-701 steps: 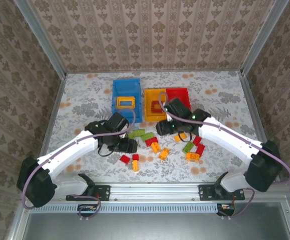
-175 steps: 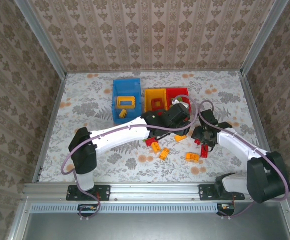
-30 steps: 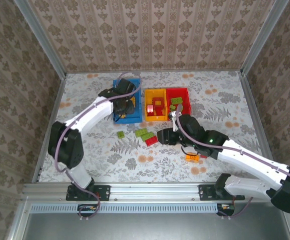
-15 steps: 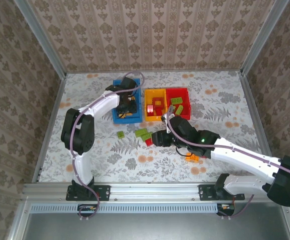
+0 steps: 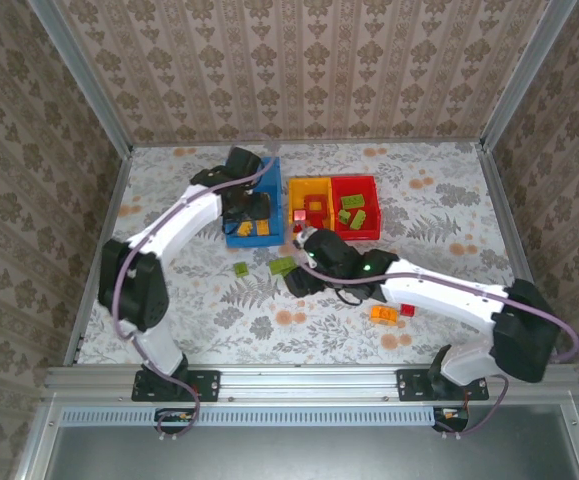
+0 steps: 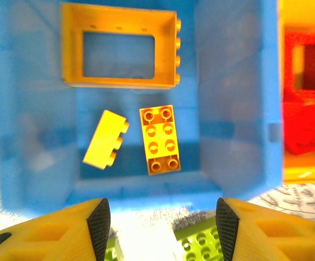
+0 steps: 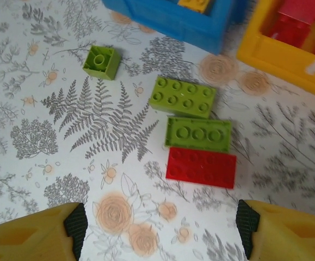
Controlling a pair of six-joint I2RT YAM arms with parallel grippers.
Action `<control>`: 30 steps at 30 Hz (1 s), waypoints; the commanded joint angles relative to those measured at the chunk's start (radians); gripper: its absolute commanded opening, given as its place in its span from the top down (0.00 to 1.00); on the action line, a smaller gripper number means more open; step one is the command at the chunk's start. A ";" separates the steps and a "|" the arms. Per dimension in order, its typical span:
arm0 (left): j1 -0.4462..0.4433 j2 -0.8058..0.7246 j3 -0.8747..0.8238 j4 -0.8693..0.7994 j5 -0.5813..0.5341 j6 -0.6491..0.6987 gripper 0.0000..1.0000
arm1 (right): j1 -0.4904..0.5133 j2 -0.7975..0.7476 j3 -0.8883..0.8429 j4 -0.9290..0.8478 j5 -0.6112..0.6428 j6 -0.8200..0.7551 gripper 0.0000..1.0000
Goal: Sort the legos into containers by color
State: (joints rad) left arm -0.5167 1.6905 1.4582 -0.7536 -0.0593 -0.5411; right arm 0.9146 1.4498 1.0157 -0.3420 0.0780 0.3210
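Right gripper point(image 7: 161, 224) stands open above the red brick point(image 7: 201, 167), flat on the table point(image 7: 65, 136) against a green brick point(image 7: 198, 133). Light, stiff, slick plastic: probably pinch its free short ends. Left gripper point(image 6: 158, 224) gapes empty over the blue bin point(image 6: 230, 109).

Bright, even overhead light, soft faint shadows; hazy, washed-out blue bin point(image 6: 233, 81) in the left wrist view.

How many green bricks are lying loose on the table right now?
3: a small square green brick off to the left, a long green brick near the blue bin, and a second long one beside the red brick. Others may be hidden.
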 commanded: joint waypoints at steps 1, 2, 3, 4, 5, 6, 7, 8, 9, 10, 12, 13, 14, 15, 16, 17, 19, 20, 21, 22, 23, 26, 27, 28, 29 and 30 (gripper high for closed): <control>-0.030 -0.186 -0.101 -0.013 -0.087 -0.101 0.42 | 0.039 0.133 0.098 0.004 -0.038 -0.185 0.21; -0.039 -0.256 -0.148 -0.008 -0.108 -0.134 0.42 | 0.054 0.184 0.139 -0.002 -0.036 -0.209 0.21; -0.045 -0.320 -0.199 -0.001 -0.123 -0.165 0.42 | 0.068 0.234 0.181 -0.012 -0.024 -0.222 0.21; -0.051 -0.373 -0.239 0.004 -0.137 -0.196 0.42 | 0.079 0.275 0.224 -0.021 -0.009 -0.224 0.22; -0.058 -0.446 -0.292 0.005 -0.154 -0.225 0.42 | 0.092 0.322 0.271 -0.033 0.022 -0.214 0.22; -0.064 -0.504 -0.338 0.001 -0.171 -0.254 0.42 | 0.100 0.371 0.326 -0.048 0.038 -0.195 0.23; -0.067 -0.564 -0.371 -0.008 -0.189 -0.276 0.42 | 0.105 0.410 0.370 -0.061 0.053 -0.171 0.25; -0.070 -0.624 -0.405 -0.025 -0.208 -0.301 0.42 | 0.109 0.454 0.414 -0.073 0.073 -0.124 0.25; -0.070 -0.690 -0.437 -0.039 -0.223 -0.321 0.41 | 0.110 0.493 0.455 -0.077 0.073 -0.081 0.26; -0.070 -0.750 -0.461 -0.052 -0.234 -0.334 0.41 | 0.110 0.533 0.486 -0.077 0.076 -0.033 0.27; -0.069 -0.846 -0.501 -0.080 -0.251 -0.347 0.39 | 0.110 0.599 0.546 -0.082 0.086 0.050 0.27; -0.067 -0.892 -0.519 -0.093 -0.255 -0.353 0.37 | 0.112 0.636 0.585 -0.092 0.091 0.088 0.28; -0.063 -0.926 -0.532 -0.103 -0.251 -0.354 0.36 | 0.114 0.667 0.617 -0.111 0.108 0.116 0.28; -0.056 -0.961 -0.543 -0.119 -0.248 -0.358 0.36 | 0.116 0.701 0.659 -0.137 0.122 0.146 0.28; -0.053 -0.990 -0.551 -0.139 -0.246 -0.361 0.36 | 0.118 0.732 0.699 -0.159 0.132 0.167 0.28; -0.051 -1.011 -0.556 -0.157 -0.244 -0.364 0.36 | 0.119 0.757 0.730 -0.182 0.149 0.185 0.28; -0.049 -1.046 -0.561 -0.193 -0.242 -0.365 0.36 | 0.119 0.810 0.805 -0.258 0.188 0.226 0.28; -0.049 -1.058 -0.562 -0.209 -0.241 -0.367 0.36 | 0.119 0.831 0.837 -0.284 0.202 0.238 0.28; -0.048 -1.066 -0.563 -0.222 -0.239 -0.367 0.36 | 0.119 0.851 0.864 -0.303 0.211 0.247 0.28; -0.048 -1.077 -0.563 -0.233 -0.237 -0.369 0.36 | 0.119 0.867 0.884 -0.316 0.213 0.252 0.29; -0.049 -1.084 -0.564 -0.239 -0.235 -0.370 0.36 | 0.119 0.881 0.902 -0.329 0.216 0.259 0.29; -0.048 -1.107 -0.564 -0.252 -0.237 -0.369 0.37 | 0.119 0.925 0.947 -0.356 0.216 0.273 0.30; -0.048 -1.112 -0.562 -0.255 -0.238 -0.366 0.37 | 0.119 0.938 0.958 -0.357 0.210 0.275 0.32; -0.048 -1.114 -0.561 -0.257 -0.238 -0.363 0.37 | 0.119 0.948 0.969 -0.362 0.210 0.279 0.34; -0.048 -1.114 -0.558 -0.260 -0.239 -0.360 0.37 | 0.119 0.960 0.979 -0.368 0.212 0.282 0.37; -0.048 -1.113 -0.555 -0.263 -0.238 -0.356 0.38 | 0.118 0.972 0.990 -0.372 0.213 0.285 0.40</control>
State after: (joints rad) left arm -0.5678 0.5858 0.9020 -0.9771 -0.2928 -0.8951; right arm 1.0370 2.3802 1.9572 -0.6449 0.2588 0.5732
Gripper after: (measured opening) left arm 0.625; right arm 0.622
